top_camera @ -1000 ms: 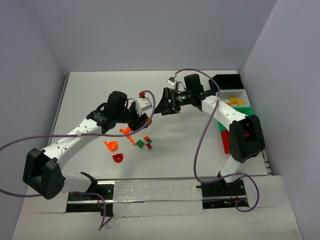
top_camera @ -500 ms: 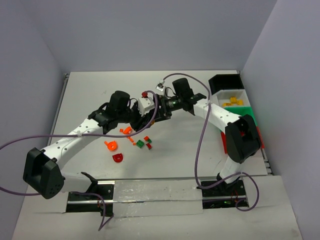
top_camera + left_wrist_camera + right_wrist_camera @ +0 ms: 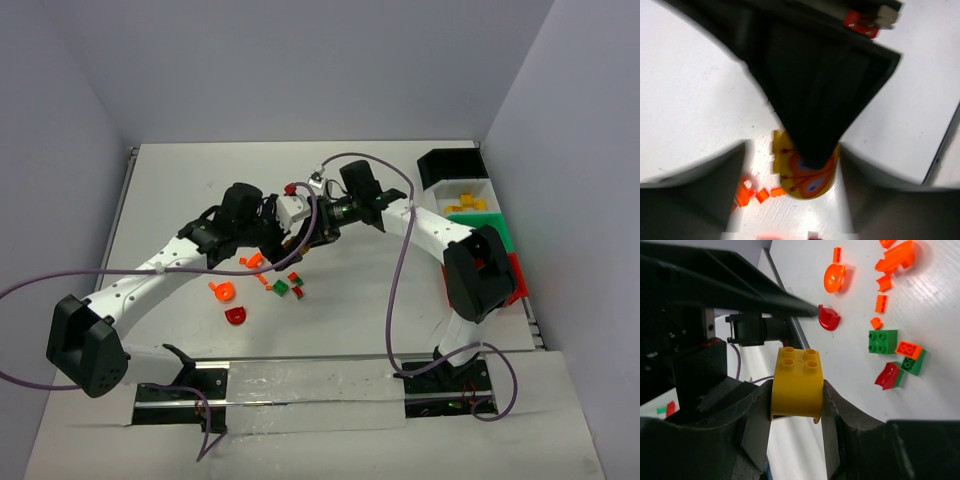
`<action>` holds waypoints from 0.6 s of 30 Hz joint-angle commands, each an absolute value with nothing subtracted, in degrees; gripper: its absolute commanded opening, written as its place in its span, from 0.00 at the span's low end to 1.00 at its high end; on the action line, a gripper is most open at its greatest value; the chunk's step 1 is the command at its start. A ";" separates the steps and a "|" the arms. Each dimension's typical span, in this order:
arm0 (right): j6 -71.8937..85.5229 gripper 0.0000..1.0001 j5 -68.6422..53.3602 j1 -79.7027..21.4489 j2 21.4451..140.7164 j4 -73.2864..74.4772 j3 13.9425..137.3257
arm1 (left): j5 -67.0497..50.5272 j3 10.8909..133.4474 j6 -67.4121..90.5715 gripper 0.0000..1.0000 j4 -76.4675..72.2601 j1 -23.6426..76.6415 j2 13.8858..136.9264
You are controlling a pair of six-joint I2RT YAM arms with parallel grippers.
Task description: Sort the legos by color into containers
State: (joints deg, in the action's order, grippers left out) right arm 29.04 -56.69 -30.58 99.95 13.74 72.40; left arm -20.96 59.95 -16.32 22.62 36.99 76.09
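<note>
Pinching a yellow four-stud brick (image 3: 796,382) by its flat sides in the right claw (image 3: 796,410), above scattered legos (image 3: 883,341) on the desk (image 3: 930,300); holding the left claw (image 3: 790,200) apart around it. Likely handling light, rigid, slippery.

1. The left gripper (image 3: 288,238) and the right gripper (image 3: 308,232) meet tip to tip over the middle of the white table (image 3: 180,190). A small yellow-orange piece (image 3: 296,243) shows between them, gripped by the right one.
2. Nearer the bases lie loose legos: orange bits (image 3: 250,261), a green brick (image 3: 281,288), red bits (image 3: 295,277), an orange round piece (image 3: 222,291) and a red round piece (image 3: 235,315).
3. Along the right edge the containers stand in a row: a black bin (image 3: 452,165), a white bin (image 3: 450,190) holding yellow pieces (image 3: 462,205), a green bin (image 3: 500,233) and a red bin (image 3: 516,278). The right arm (image 3: 470,270) partly hides the last two.
</note>
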 commanded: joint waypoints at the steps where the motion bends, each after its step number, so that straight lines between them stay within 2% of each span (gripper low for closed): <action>1: 25.25 0.00 -59.04 -22.86 99.58 16.97 73.85 | -17.58 63.36 -14.85 0.99 19.78 36.22 75.06; 3: 21.24 0.00 -58.54 -20.45 99.40 20.99 75.33 | -17.46 63.28 -14.38 0.99 19.77 36.29 74.89; 5: 13.26 0.00 -55.12 -12.89 99.14 29.46 78.89 | -16.86 63.47 -12.99 0.99 19.44 36.12 75.24; 6: 8.43 0.00 -51.49 -7.55 98.88 34.37 81.48 | -16.17 63.89 -12.13 0.99 19.86 36.04 75.50; 9: 1.67 0.00 -44.30 -0.63 98.78 39.99 85.87 | -15.91 63.98 -11.87 0.99 19.70 36.12 76.10; 11: -6.62 0.00 -34.65 5.28 100.07 45.13 92.61 | -12.92 64.06 -9.05 0.99 17.62 36.04 77.48; 14: -11.44 0.00 -22.25 9.95 103.25 45.66 96.54 | -11.37 65.91 -6.99 0.99 17.66 35.79 81.05; 18: -14.21 0.00 -15.10 12.30 107.21 44.82 100.16 | -9.94 68.10 -6.11 0.99 17.61 35.77 84.01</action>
State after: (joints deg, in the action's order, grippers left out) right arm -6.46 -26.98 11.89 102.81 41.14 96.72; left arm -12.75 64.22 -8.92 19.89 36.11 81.65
